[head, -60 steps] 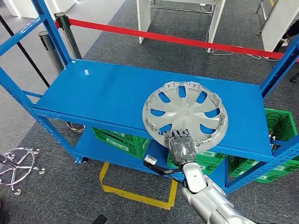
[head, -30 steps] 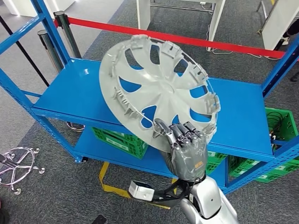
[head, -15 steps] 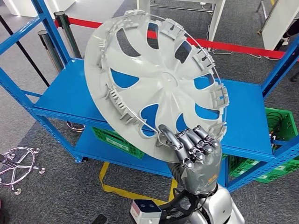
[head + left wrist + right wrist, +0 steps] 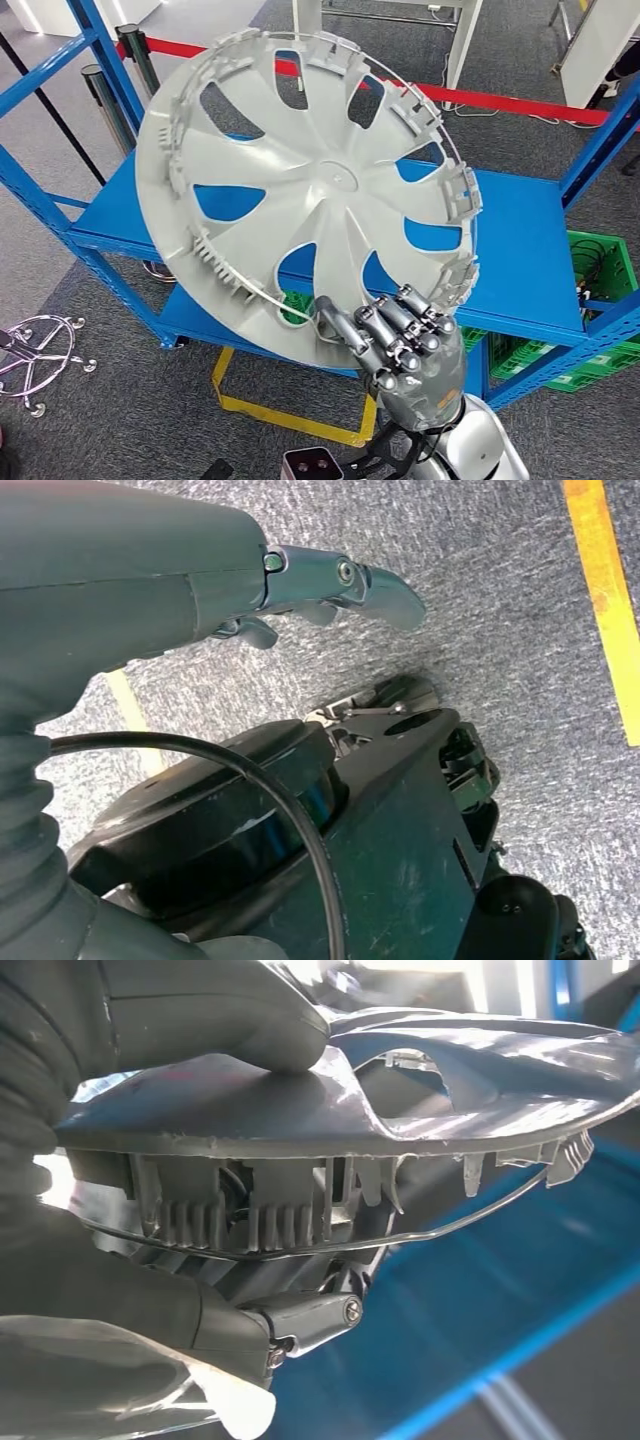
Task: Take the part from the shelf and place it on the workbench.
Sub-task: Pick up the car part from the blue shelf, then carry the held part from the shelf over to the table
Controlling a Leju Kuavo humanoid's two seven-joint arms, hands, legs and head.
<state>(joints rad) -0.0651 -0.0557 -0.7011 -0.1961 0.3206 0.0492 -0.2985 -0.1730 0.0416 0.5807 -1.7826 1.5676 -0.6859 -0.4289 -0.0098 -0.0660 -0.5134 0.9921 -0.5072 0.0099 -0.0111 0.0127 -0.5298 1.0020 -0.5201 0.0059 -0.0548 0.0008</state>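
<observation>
The part is a large silver hubcap [image 4: 317, 190], seen from its ribbed inner side with clips round the rim. It hangs tilted in the air above the front of the blue shelf [image 4: 521, 250]. My right hand [image 4: 411, 355] grips its near rim from below, fingers curled over the edge. In the right wrist view the thumb [image 4: 211, 1010] presses on one face of the hubcap [image 4: 468, 1050] and the fingers clamp the other. My left hand [image 4: 226, 570] hangs over grey carpet, fingers stretched out and holding nothing.
Green crates [image 4: 604, 270] sit on the shelf's lower level. A red barrier belt [image 4: 528, 100] on posts [image 4: 136, 50] runs behind the shelf, with white table legs [image 4: 306, 30] beyond. Yellow floor tape [image 4: 287, 415] and a chrome chair base [image 4: 38, 360] lie on the carpet.
The hubcap lay flat on the shelf two seconds ago. My right hand has lifted it off, tilted it up and drawn it toward me and to the left.
</observation>
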